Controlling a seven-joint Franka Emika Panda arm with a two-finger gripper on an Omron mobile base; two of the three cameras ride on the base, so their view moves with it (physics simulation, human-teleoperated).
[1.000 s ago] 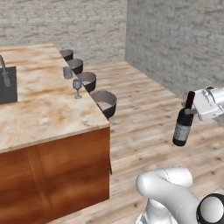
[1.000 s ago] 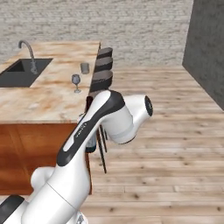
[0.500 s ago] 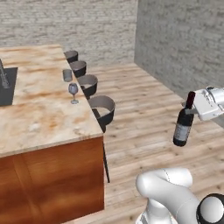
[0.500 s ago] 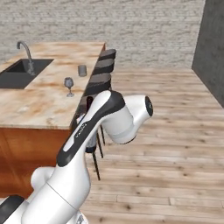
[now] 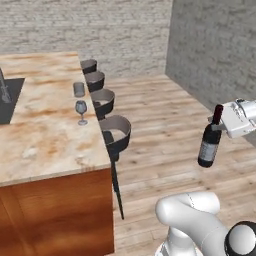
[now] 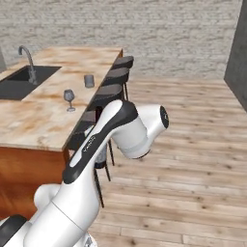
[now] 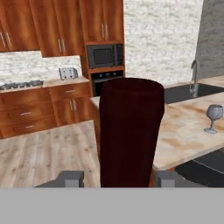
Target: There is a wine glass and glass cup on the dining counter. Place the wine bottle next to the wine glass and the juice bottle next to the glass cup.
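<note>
The task is at an early stage: the dark glass wine bottle with a dark red cap and pale label (image 5: 209, 138) hangs upright in the air over the wooden floor, well apart from the long marble-patterned dining counter with wooden sides (image 5: 45, 135), carried by the white two-finger gripper (image 5: 220, 127), whose jaws are pinched on the bottle's neck just below the cap. In the hand view the bottle's dark red cap (image 7: 131, 131) stands between the two grey fingertips (image 7: 70, 178). On the counter the small clear stemmed wine glass (image 5: 81, 112) stands upright near the stool-side edge, and the short grey glass cup (image 5: 79, 89) stands a little farther along, apart from it. Neither has a bottle beside it, so both placements are left to do; I see no juice bottle, though it may lie outside these views. Against the earlier frames the whole scene has shifted in both base views, the counter turning and the row of dark bowl-shaped stools (image 5: 117, 131) coming more to the centre, which reads as the base driving, while the bottle keeps the same place beside the arm.
</note>
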